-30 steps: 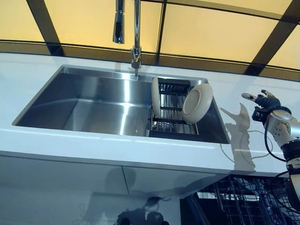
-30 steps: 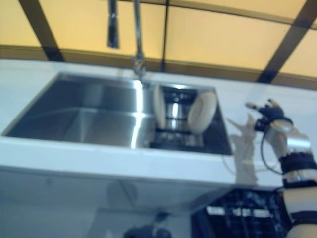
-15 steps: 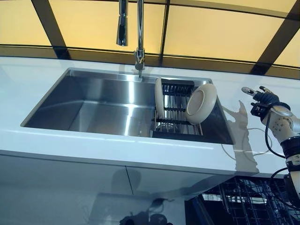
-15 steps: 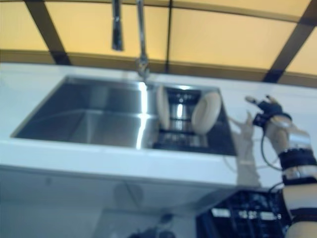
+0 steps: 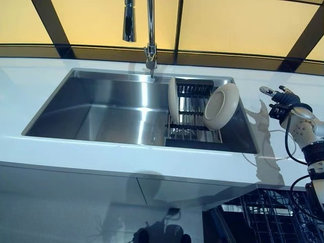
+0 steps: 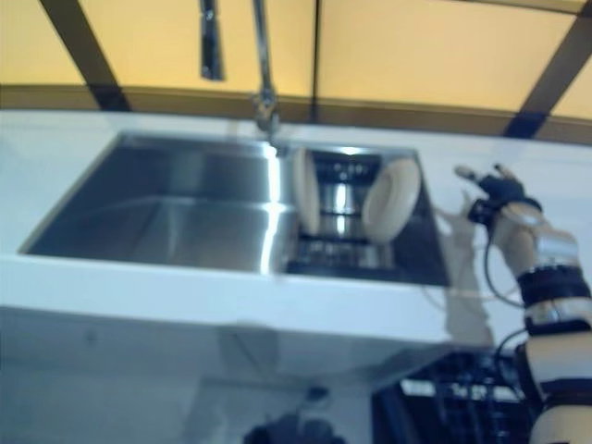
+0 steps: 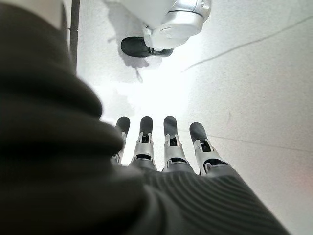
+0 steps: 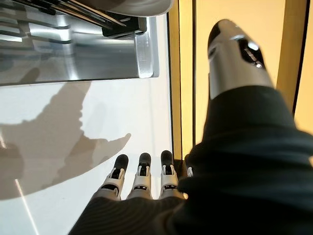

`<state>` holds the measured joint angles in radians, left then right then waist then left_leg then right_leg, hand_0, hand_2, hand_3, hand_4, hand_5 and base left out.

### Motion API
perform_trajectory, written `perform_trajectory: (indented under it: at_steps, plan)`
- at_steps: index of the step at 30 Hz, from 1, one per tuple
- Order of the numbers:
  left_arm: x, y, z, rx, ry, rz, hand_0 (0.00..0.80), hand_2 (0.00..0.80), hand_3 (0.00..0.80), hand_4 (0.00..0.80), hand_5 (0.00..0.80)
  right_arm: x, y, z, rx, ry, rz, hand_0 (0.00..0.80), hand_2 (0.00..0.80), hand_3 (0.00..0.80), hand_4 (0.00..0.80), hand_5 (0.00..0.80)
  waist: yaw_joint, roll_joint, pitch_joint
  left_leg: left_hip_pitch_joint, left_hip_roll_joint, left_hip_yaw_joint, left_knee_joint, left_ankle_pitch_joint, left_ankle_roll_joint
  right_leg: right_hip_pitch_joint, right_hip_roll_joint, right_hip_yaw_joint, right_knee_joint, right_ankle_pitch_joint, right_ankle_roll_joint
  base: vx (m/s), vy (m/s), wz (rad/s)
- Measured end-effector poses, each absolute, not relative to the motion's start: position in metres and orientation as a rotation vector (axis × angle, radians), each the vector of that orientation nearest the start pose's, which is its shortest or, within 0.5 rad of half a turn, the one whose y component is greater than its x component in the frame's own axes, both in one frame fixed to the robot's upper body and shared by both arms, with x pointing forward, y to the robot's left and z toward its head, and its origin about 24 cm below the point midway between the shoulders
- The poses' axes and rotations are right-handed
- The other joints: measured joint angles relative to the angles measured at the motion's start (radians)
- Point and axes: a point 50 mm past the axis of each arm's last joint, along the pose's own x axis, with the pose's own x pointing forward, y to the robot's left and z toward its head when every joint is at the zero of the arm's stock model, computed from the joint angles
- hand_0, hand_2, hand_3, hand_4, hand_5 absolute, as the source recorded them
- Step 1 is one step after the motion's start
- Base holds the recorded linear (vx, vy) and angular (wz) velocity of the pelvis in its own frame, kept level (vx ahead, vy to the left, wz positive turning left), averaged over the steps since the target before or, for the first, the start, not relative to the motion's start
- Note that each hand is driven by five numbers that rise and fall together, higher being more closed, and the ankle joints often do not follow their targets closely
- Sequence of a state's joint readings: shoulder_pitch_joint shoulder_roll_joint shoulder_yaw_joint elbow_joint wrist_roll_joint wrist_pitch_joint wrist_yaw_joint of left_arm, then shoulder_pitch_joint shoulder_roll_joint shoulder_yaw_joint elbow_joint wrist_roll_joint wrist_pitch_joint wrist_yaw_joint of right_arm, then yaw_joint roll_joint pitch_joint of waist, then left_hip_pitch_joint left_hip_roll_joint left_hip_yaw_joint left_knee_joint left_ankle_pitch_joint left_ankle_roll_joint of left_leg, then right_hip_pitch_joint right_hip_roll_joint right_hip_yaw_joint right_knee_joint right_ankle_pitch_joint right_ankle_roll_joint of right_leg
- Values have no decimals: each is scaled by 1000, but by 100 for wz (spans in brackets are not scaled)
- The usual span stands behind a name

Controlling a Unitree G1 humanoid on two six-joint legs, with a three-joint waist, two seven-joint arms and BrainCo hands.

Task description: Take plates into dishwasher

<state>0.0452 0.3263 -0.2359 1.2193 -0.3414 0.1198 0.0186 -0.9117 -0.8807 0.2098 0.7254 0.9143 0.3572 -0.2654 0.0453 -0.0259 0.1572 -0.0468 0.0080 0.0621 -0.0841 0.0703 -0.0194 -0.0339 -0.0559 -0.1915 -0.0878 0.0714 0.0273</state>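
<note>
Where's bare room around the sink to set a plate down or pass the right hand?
Free: the sink basin left of the rack, the counter along the sink's front edge, and the strip between sink and open right robot hand. Crowded: the rack, with an upright plate and a tilted plate.

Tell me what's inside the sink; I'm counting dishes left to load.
A dark wire rack sits at the sink's right end holding two cream plates on edge. Anything under the rack is hidden.

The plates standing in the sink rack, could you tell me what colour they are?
Both plates are plain cream, without any pattern; the left eye view shows it best.
</note>
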Motion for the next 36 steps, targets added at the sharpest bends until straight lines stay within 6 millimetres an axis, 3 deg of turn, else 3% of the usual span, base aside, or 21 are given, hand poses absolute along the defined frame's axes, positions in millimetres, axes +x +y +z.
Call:
perform_trajectory:
  at_steps: [5,27,36]
  plan:
    - [60,261,-160,124,1365,241,0,0,0,0,0,367,-322,222,81,80,-422,0,0,0,0,0,0,0,20,-1,0,-6,0,0,0,1,0,-6,1,-1,0,2,-1,2]
    - [70,259,-159,105,1308,239,0,0,0,0,0,371,-316,227,-12,75,-401,0,0,0,0,0,20,0,46,-8,-2,-10,0,1,0,-2,-1,-11,1,-1,1,0,0,0]
    - [69,259,-159,104,1309,239,0,0,0,0,0,374,-303,232,-48,56,-343,0,0,0,0,0,23,-9,50,-1,-2,-11,0,2,0,4,-1,-11,1,-1,1,0,0,0]
